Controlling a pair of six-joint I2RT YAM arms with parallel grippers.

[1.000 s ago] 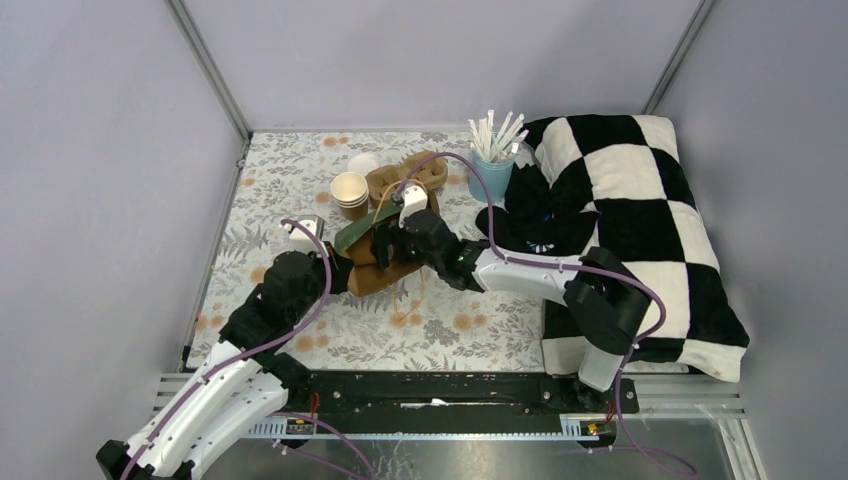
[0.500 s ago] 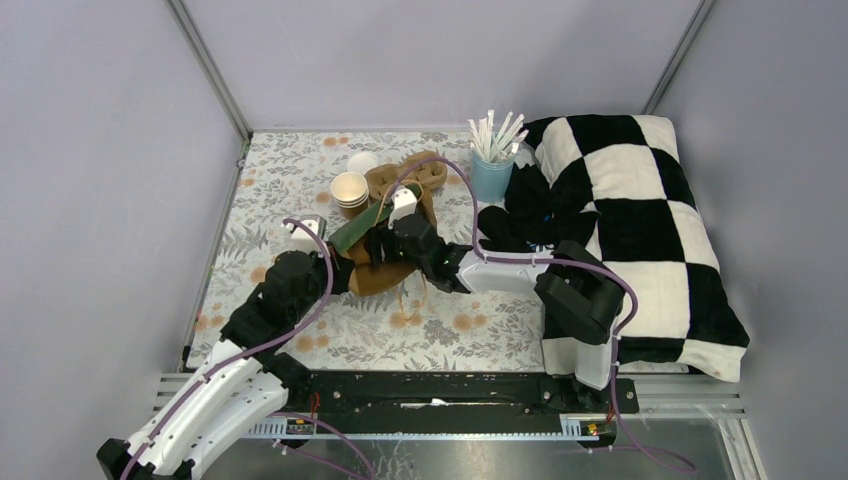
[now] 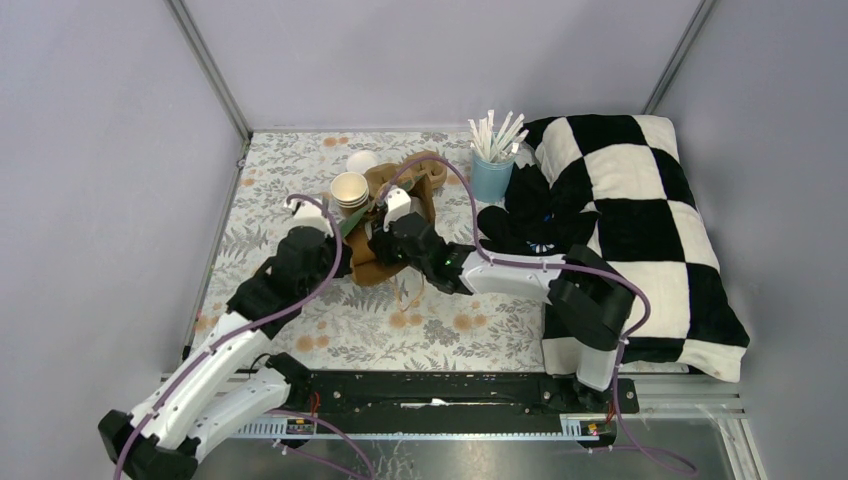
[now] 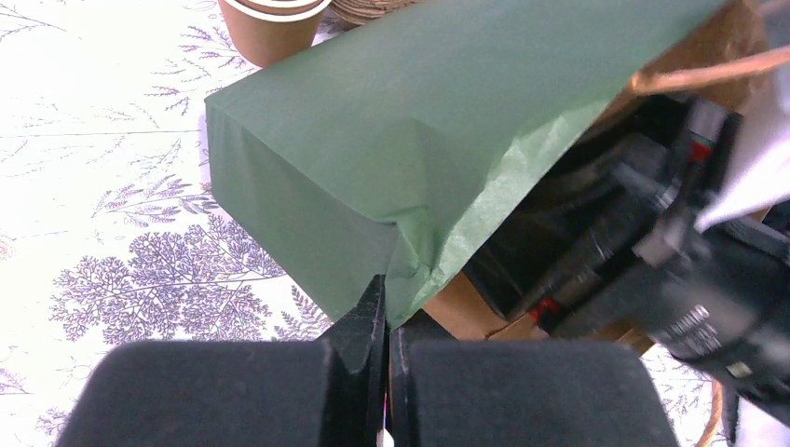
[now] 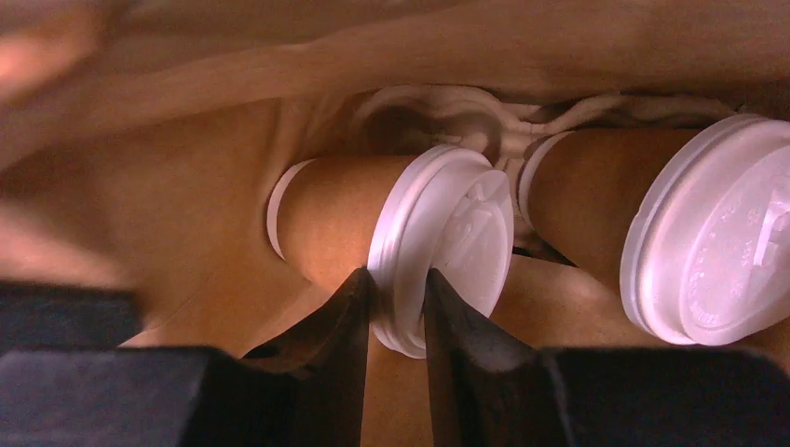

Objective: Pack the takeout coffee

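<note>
Since the earlier frame your left arm has moved only slightly, and the green paper [image 4: 419, 121] it holds now shows shorter from above. The right arm has pushed deeper into the brown paper bag [image 3: 372, 270].

Your left pincer [image 4: 387, 321] is clenched on a crumpled corner of that green paper. Its wrist camera shows the paper running along the edge of the bag's mouth. The right arm's dark body fills the bag mouth beside it.

Your right pincer [image 5: 398, 279] grips the white lid [image 5: 456, 233] of the nearer lidded cup [image 5: 345, 219], one finger on each side of the rim. That cup lies on its side inside the bag. The second lidded cup [image 5: 582, 196] lies just beside it, and its lid [image 5: 717, 233] is cut off at the right edge of the frame. Behind both cups you can see a pale moulded shape [image 5: 447, 116], but it is too dim to name.

From above, both lidded cups and the right pincer are hidden by the bag and the arm. Only a stack of open cups [image 3: 349, 188] stands clear, just beyond the bag. The left wrist camera catches the stack only at its top edge. A blue cup of straws [image 3: 490, 175] stands further right, against the chequered cloth [image 3: 640, 200].
</note>
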